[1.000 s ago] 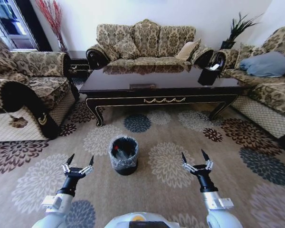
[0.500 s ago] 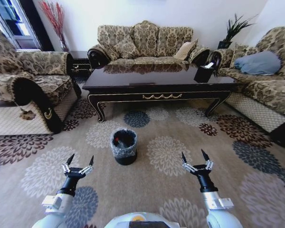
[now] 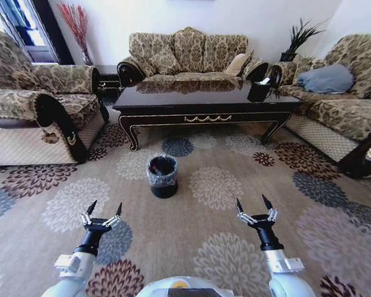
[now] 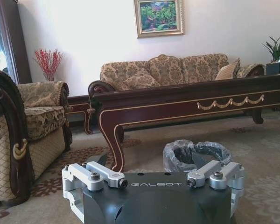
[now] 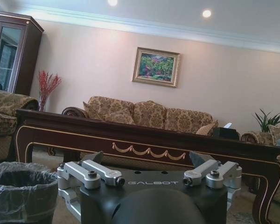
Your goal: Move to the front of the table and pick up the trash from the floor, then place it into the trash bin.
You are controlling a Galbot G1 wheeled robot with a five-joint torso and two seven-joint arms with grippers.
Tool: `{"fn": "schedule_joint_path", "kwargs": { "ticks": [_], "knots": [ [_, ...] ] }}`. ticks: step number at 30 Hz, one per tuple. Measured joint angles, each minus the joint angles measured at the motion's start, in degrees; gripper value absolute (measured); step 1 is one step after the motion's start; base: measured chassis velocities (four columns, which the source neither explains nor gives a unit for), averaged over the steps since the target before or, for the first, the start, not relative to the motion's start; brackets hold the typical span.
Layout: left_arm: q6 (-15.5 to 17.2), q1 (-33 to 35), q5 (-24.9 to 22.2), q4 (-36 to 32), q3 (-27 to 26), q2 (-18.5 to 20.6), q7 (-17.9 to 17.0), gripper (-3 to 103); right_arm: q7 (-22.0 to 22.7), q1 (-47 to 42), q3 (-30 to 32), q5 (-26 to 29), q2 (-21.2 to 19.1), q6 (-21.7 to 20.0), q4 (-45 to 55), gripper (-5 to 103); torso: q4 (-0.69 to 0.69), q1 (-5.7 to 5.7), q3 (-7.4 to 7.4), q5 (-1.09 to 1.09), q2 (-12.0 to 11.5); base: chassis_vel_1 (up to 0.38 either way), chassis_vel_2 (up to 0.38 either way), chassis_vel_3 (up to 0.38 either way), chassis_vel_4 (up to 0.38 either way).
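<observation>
Low in front of me, over the floor [image 3: 235,185], my left gripper [image 3: 102,209] hangs with its fingers spread wide and nothing between them; my right gripper [image 3: 254,204] hangs level with it, well apart on the other side, equally wide and holding nothing. The trash bin [image 3: 162,176] stands upright on the carpet ahead of both, between them but nearer my left gripper's side, its mouth facing straight up and its thin liner bag puffed around the rim. Beyond the bin is the table [image 3: 204,102], its long axis running crosswise to my view, one long gold-trimmed edge turned toward me.

From my left wrist the left gripper [image 4: 153,170] sits low in the foreground with the bin [image 4: 196,154] just past its fingers and the table's [image 4: 177,100] curved leg beside it — a low angle the head camera does not give. From my right wrist the right gripper [image 5: 151,170] is in the foreground, the bin [image 5: 21,189] is off to one side, and the table's [image 5: 130,140] scroll trim runs across behind. In the head view something dark lies inside the bin — I cannot tell what it is. I cannot pick out any scraps on the carpet.
</observation>
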Motion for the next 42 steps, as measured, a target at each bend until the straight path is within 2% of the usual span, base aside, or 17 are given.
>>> {"fn": "schedule_joint_path", "kwargs": {
  "ticks": [42],
  "knots": [
    [0.00,0.00,0.00,0.00,0.00,0.00,0.00,100,0.00,0.00,0.00,0.00,0.00,0.00,0.00,100,0.00,0.00,0.01,-0.01,0.00,0.167,-0.166,-0.170,0.167]
  ]
}}
